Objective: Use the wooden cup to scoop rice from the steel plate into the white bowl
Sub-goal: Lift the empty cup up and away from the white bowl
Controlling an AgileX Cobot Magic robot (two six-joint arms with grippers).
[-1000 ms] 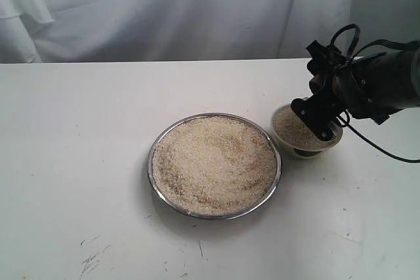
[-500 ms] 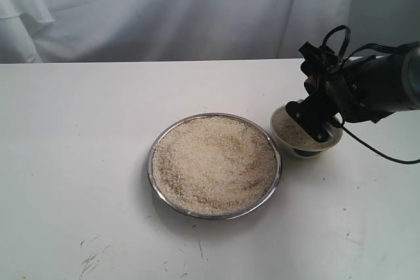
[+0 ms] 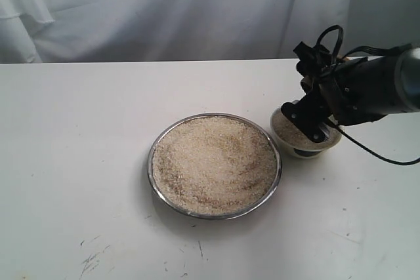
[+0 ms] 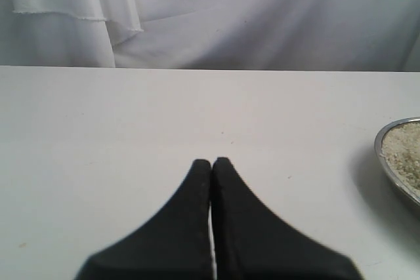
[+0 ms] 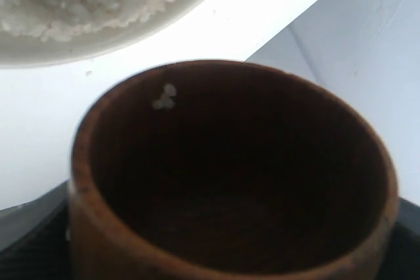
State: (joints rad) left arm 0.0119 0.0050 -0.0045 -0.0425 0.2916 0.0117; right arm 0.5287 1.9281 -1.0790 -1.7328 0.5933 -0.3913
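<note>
The steel plate lies mid-table, heaped with rice; its rim also shows in the left wrist view. To its right stands the white bowl, holding rice. My right gripper hangs tilted over the bowl, shut on the wooden cup. The cup's dark inside is empty except for a few grains stuck near its rim, and the bowl sits just beyond its mouth. The arm hides the cup in the exterior view. My left gripper is shut on nothing over bare table, out of the exterior view.
A white cloth backdrop hangs along the table's far edge. Black cables loop above the right wrist. Scuff marks mark the white tabletop near its front left.
My right gripper with the cup has drifted a little left and upward over the bowl. The plate, the bowl and the left arm have stayed put.
</note>
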